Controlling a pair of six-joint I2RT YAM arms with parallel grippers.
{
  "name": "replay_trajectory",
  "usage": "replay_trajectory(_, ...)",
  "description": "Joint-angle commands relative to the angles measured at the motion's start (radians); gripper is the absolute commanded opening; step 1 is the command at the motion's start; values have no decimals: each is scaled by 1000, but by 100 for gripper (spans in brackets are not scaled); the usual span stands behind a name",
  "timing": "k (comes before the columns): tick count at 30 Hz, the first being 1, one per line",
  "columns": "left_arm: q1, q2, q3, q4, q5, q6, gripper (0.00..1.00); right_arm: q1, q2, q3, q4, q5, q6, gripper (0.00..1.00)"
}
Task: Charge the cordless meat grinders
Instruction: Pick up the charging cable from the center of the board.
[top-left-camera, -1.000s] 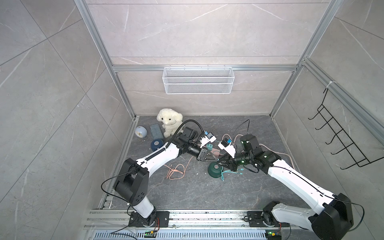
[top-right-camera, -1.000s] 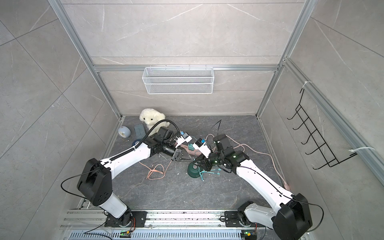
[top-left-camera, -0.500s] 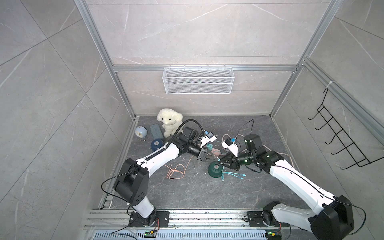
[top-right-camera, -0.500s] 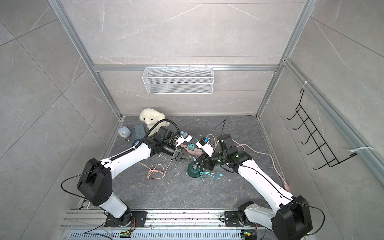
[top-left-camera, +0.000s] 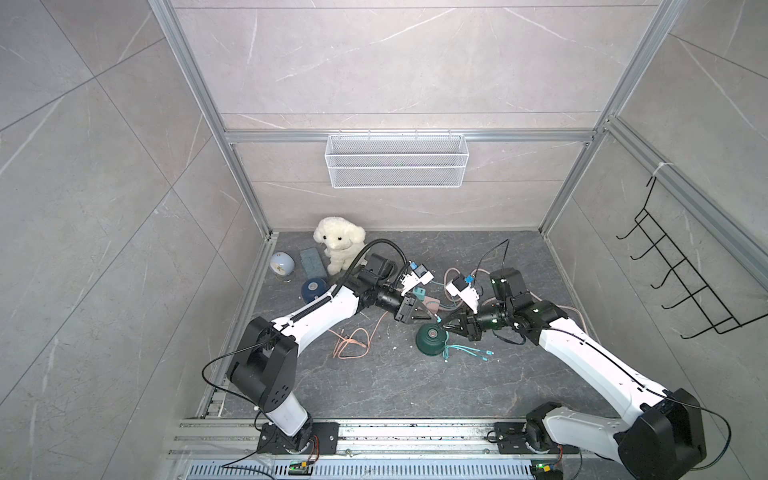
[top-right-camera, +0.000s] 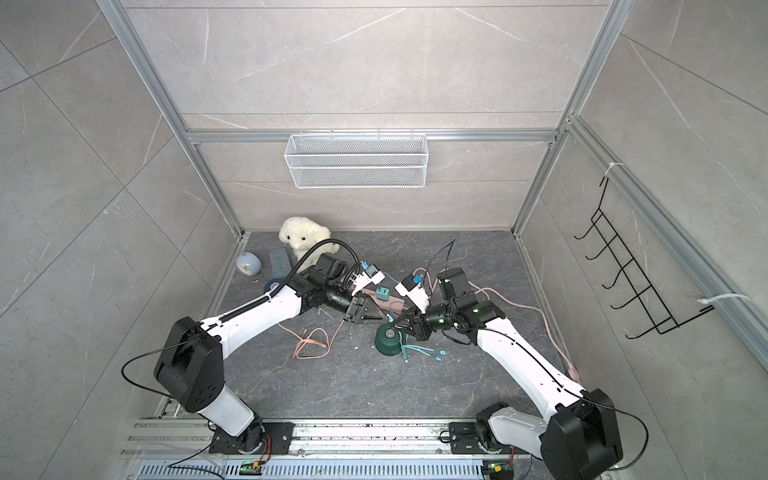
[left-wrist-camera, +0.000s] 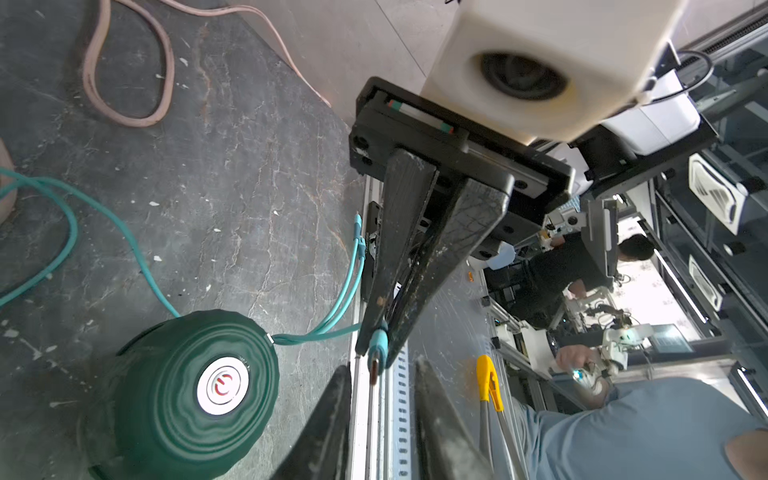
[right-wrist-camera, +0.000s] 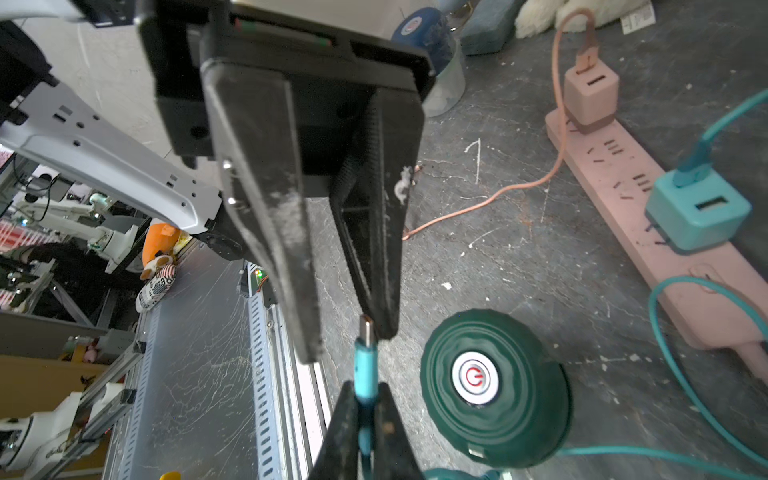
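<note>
Cordless meat grinder (top-left-camera: 431, 338), a dark green ribbed dome with a round silver hub, sits upright on the dark grey stone-look counter (top-left-camera: 374, 386). It is lower centre in both top views, just under the spot where the two hands meet. Second cordless meat grinder (top-left-camera: 313, 289), a dark navy dome, is left of centre. It sits beside the left arm (top-left-camera: 324, 311), below the white plush dog (top-left-camera: 338, 249), well apart from the hands. Right hand (right-wrist-camera: 365, 392) is clamped on the teal charging-cable plug (right-wrist-camera: 365, 365), metal tip pointing at the left hand (right-wrist-camera: 349, 340). Left hand's black fingers (left-wrist-camera: 328, 415) stand apart with a clear gap. The plug tip sits in that gap; can't tell whether it touches either finger. Plug is held beside the green grinder, not touching it. Teal cable (left-wrist-camera: 72, 232) loops on the counter beside the green grinder. Pink power strip (right-wrist-camera: 648, 232) lies above the green grinder in the top views, partly behind the hands. It carries a teal charger cube (right-wrist-camera: 698, 212) and a pink charger cube (right-wrist-camera: 590, 95).
</note>
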Motion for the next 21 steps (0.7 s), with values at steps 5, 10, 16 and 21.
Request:
replay_trajectory(5, 9, -29, 51, -94, -313, 37, 38, -5, -3, -43, -174, 160, 126, 9)
replay_trajectory(10, 6, -12, 52, -89, -418, 29, 40, -2, -101, -171, -69, 176, 335, 9)
replay_trajectory(16, -7, 22, 74, -171, -451, 68, 42, 36, -188, -319, 71, 196, 483, 10)
replay_trajectory(21, -22, 33, 70, -184, -438, 72, 46, 56, -172, -377, 153, 175, 505, 10)
